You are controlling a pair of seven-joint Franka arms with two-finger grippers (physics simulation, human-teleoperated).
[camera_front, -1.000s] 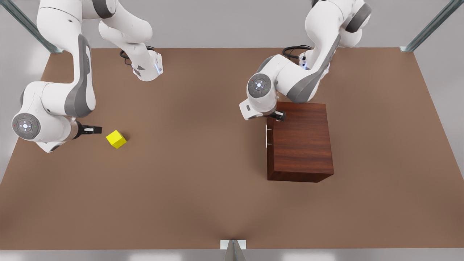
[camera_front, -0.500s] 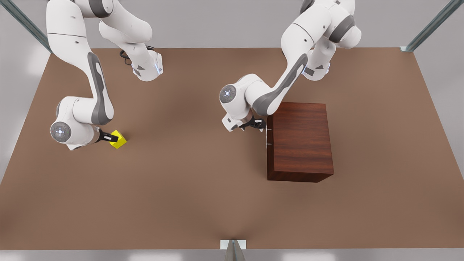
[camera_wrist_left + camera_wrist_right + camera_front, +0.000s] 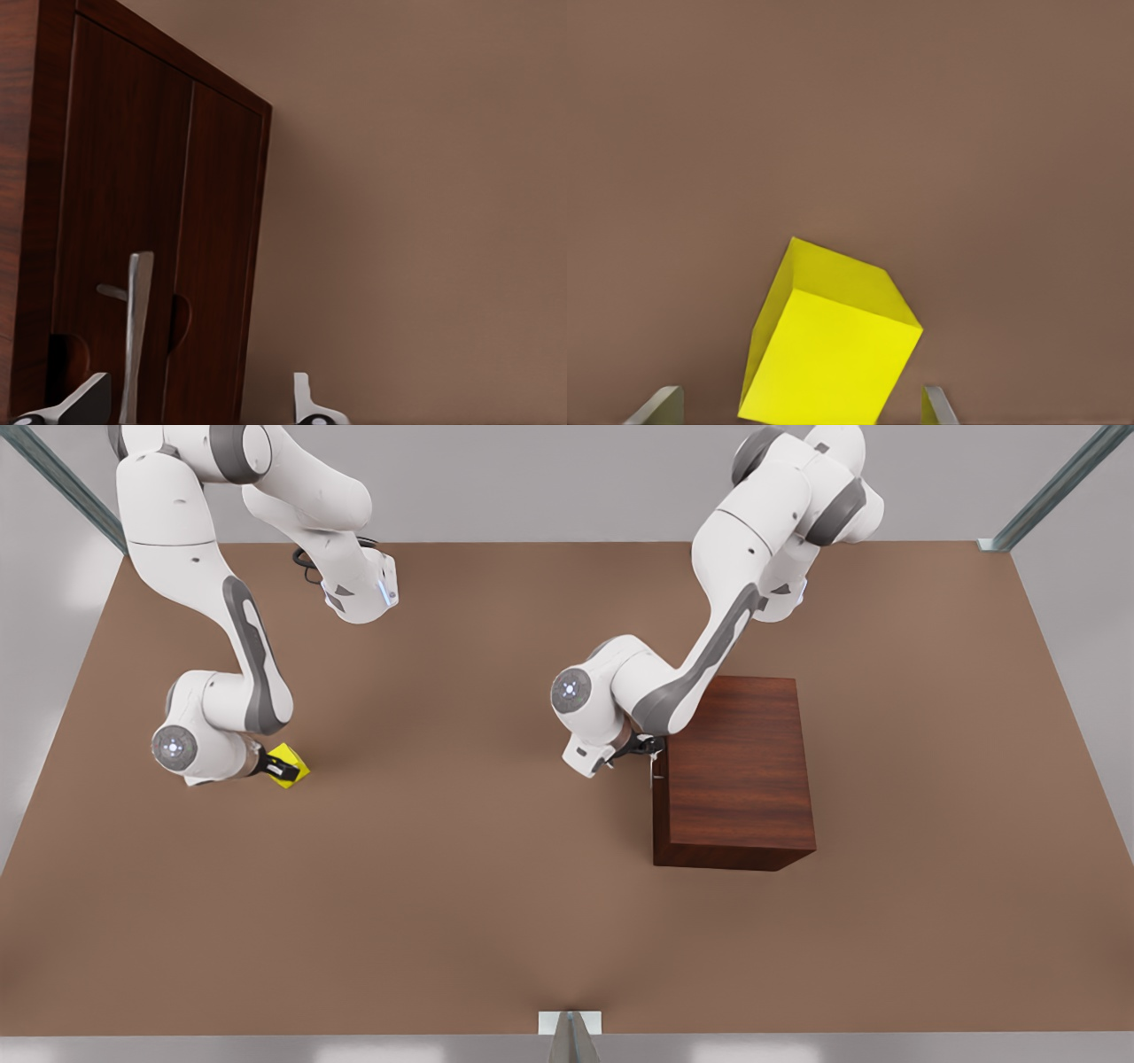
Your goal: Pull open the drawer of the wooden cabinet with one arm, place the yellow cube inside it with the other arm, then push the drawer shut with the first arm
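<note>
The yellow cube (image 3: 292, 767) lies on the brown table at the front view's left. My right gripper (image 3: 271, 765) is open and down at it, and the cube (image 3: 833, 345) sits between its fingertips (image 3: 663, 405). The wooden cabinet (image 3: 735, 771) stands at the front view's right with its drawer (image 3: 124, 221) shut. My left gripper (image 3: 647, 747) is open at the drawer front. The silver handle (image 3: 137, 328) stands between its fingers (image 3: 84, 403), close to one of them.
The brown table (image 3: 478, 850) stretches wide between the cube and the cabinet and toward the near edge. Metal frame posts (image 3: 1045, 496) stand at the far corners. Both arm bases sit along the far edge.
My right gripper has come down and forward until its fingers straddle the cube. My left gripper has dropped off the cabinet's top edge to the handle on the drawer front.
</note>
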